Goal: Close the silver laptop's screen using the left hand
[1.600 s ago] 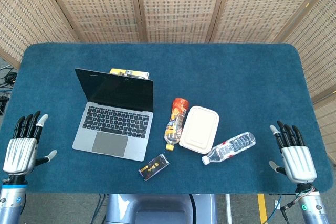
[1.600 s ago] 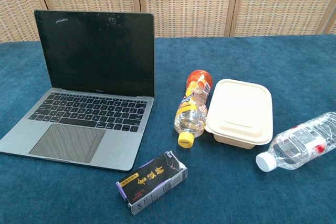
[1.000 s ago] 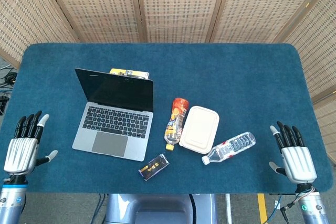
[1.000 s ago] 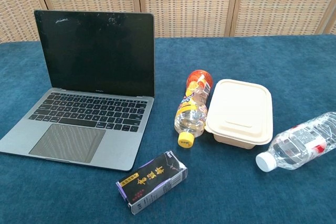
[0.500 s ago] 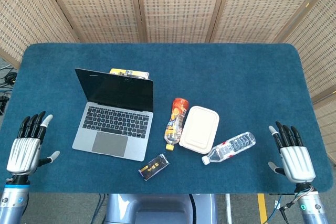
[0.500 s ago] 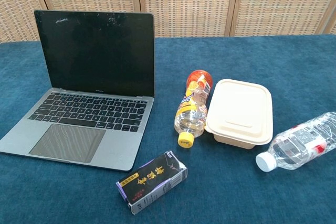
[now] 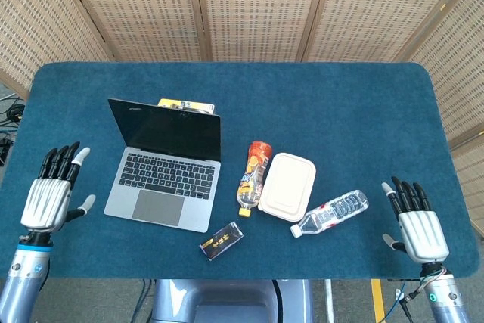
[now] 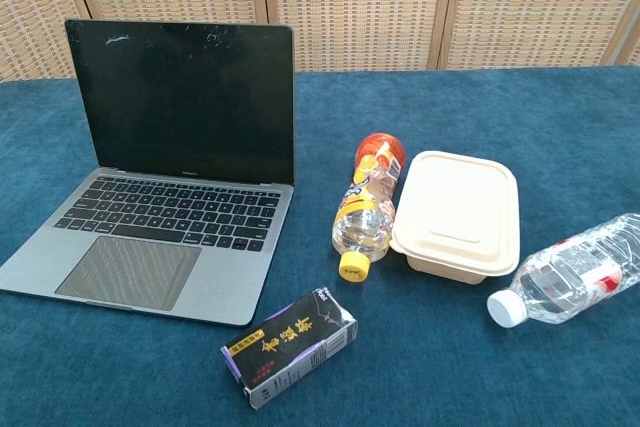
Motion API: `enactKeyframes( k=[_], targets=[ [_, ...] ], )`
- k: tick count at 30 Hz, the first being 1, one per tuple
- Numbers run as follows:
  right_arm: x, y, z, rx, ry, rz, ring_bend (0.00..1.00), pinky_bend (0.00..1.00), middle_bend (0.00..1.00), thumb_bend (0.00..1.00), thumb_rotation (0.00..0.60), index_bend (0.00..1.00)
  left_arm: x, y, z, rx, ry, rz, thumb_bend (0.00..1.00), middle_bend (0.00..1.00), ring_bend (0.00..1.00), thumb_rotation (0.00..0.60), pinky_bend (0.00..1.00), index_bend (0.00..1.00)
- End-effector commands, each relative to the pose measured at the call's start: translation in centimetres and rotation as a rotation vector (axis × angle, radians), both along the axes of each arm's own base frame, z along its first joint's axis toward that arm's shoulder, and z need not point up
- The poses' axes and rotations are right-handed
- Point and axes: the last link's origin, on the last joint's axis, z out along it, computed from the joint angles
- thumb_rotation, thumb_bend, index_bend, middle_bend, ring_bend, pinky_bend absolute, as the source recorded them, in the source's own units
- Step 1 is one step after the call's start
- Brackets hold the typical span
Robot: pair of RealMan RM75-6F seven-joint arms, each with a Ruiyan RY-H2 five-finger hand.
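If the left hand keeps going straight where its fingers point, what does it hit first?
Probably nothing: the left hand points up the blue cloth-covered table, passing left of the open silver laptop, though depth is unclear.

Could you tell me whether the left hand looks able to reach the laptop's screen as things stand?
Probably yes. The left hand is open beside the laptop, with only bare table between them; the screen stands upright.

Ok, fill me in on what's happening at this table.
Nothing is being handled yet. The silver laptop sits open, its screen upright and dark. The left hand hovers open beside the laptop's left edge, touching nothing. The right hand waits open at the table's far right, near the water bottle.
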Motion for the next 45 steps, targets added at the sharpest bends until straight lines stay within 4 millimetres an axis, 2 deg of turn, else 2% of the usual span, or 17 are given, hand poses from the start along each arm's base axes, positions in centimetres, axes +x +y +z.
enactKeyframes(
  k=[1,5,8,12,16,20,29,37,45],
  targets=[
    [0.0,0.0,0.0,0.002,-0.001,-0.002,0.0,0.0,0.0,0.0,0.6,0.0,1.9,1.9,0.4,-0.04,0.007,-0.027,0.57,0.0,0.0,0.6,0.0,0.0],
    [-0.1,-0.1,0.0,0.003,-0.003,-0.004,0.0,0.0,0.0,0.0,0.6,0.0,3.2,3.1,0.4,-0.077,-0.005,-0.042,0.73,0.0,0.0,0.6,0.0,0.0],
    [-0.1,-0.2,0.0,0.006,-0.006,-0.008,0.0,0.0,0.0,0.0,0.6,0.0,4.4,4.5,0.5,-0.101,-0.013,-0.046,0.82,0.0,0.0,0.6,0.0,0.0],
    [-0.3,-0.2,0.0,0.008,-0.012,-0.016,0.0,0.0,0.0,0.0,0.6,0.0,5.8,6.2,0.7,-0.111,-0.003,-0.054,0.87,0.0,0.0,0.6,0.0,0.0],
    [-0.4,-0.4,0.0,0.012,-0.02,-0.025,0.0,0.0,0.0,0.0,0.6,0.0,8.0,9.7,0.7,-0.13,0.036,-0.044,0.93,0.0,0.0,0.6,0.0,0.0],
    [-0.5,-0.4,0.0,0.02,-0.025,-0.032,0.0,0.0,0.0,0.0,0.6,0.0,9.3,11.7,0.4,-0.155,0.068,-0.018,0.98,0.0,0.0,0.6,0.0,0.0],
    [-0.7,-0.6,0.3,0.014,-0.039,-0.042,0.0,0.0,0.0,0.0,0.6,0.0,10.6,14.9,-1.5,-0.183,0.137,0.039,1.0,0.0,0.0,0.6,0.0,0.0],
    [-0.9,-0.7,0.3,0.018,-0.047,-0.047,0.0,0.0,0.0,0.0,0.6,0.0,11.3,16.7,-2.9,-0.198,0.134,0.087,1.0,0.0,0.0,0.6,0.0,0.0],
    [-0.9,-0.8,0.3,0.017,-0.047,-0.047,0.0,0.0,0.0,0.0,0.6,0.0,11.7,17.5,-3.2,-0.184,0.132,0.097,1.0,0.0,0.0,0.6,0.0,0.0]
  ],
)
